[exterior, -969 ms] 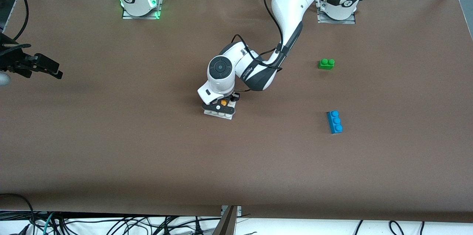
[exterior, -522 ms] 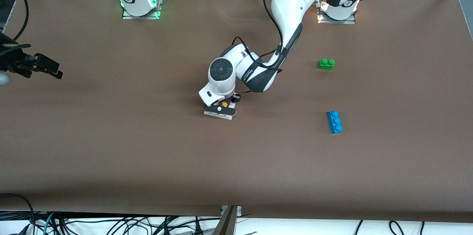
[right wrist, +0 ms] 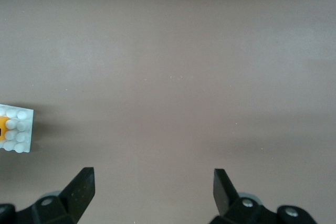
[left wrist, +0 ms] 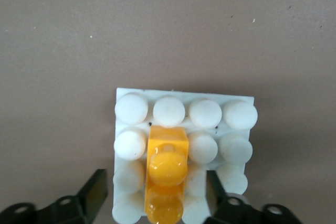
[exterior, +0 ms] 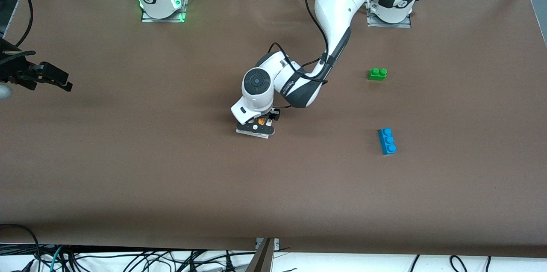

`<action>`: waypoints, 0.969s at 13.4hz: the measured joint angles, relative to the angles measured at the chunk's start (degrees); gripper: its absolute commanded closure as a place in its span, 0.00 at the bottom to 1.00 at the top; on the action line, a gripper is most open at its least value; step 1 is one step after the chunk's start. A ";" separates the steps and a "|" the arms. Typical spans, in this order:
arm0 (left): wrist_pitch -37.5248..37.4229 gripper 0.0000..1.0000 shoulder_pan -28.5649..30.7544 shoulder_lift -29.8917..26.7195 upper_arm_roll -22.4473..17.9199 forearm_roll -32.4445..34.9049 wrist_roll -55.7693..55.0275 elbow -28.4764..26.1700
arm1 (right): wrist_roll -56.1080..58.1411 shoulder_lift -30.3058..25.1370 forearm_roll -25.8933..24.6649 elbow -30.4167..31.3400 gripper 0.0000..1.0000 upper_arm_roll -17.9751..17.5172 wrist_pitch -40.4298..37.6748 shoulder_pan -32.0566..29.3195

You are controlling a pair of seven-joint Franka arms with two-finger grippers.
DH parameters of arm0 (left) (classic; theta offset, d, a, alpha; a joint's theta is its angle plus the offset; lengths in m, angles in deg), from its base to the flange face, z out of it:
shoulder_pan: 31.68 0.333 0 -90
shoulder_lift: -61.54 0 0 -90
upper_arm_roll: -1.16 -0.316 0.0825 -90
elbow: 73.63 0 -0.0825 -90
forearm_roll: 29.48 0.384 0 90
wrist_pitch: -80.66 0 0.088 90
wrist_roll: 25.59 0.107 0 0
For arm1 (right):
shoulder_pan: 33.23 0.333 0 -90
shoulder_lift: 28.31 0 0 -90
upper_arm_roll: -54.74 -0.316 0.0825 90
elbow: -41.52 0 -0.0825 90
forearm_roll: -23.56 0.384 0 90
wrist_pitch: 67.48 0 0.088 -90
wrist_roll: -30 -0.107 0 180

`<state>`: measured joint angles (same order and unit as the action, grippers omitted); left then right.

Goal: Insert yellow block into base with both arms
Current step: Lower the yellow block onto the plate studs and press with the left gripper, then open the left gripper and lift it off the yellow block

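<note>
Over at the right arm's end of the table, the right gripper (exterior: 64, 82) is hanging in the air above bare brown table (exterior: 171, 178), waiting, well apart from everything else. Its wrist camera is showing both fingers (right wrist: 81, 187) spread wide with nothing between them, and off at the edge of that same picture the base (right wrist: 23, 129) is peeking in with a sliver of orange on it.

Moving along to the middle of the table, the left arm (exterior: 337, 2) is reaching down from its mount and folding over the base (exterior: 253, 132), with the left gripper (exterior: 256, 126) sitting right above it. From this side only the nearer edge of the white plate is showing under the black hand, plus a small spot of the yellow block (exterior: 262, 122). The left wrist camera is giving the clear look: the yellow block (left wrist: 167, 179) is sitting on the base (left wrist: 239, 114) among the white studs, in the second column, lined up square with the grid. The left gripper (left wrist: 156, 203) is released, its fingers (left wrist: 96, 195) standing apart on either side of the block, with gaps showing, not touching it.

Further toward the left arm's end, the green brick (exterior: 377, 74) is lying by itself, and the blue brick (exterior: 387, 141) is lying nearer to the front camera than the green one.
</note>
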<state>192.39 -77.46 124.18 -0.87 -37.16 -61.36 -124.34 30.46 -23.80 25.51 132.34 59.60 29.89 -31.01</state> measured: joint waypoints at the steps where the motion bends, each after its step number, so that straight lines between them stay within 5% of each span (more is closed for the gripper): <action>1: -1.13 0.00 0.26 -0.16 0.02 -0.20 -0.11 0.35 | 0.00 0.00 0.00 0.00 0.00 0.00 0.00 -0.01; 13: -27.45 0.00 14.22 -13.82 -3.36 -2.37 -2.55 1.50 | 0.00 0.04 0.00 0.00 0.00 0.01 -0.03 -0.06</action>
<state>164.94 -63.23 110.35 -4.23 -39.53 -63.91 -122.83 30.46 -23.76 25.51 132.34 59.61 29.85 -31.06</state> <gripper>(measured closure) 0.000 0.000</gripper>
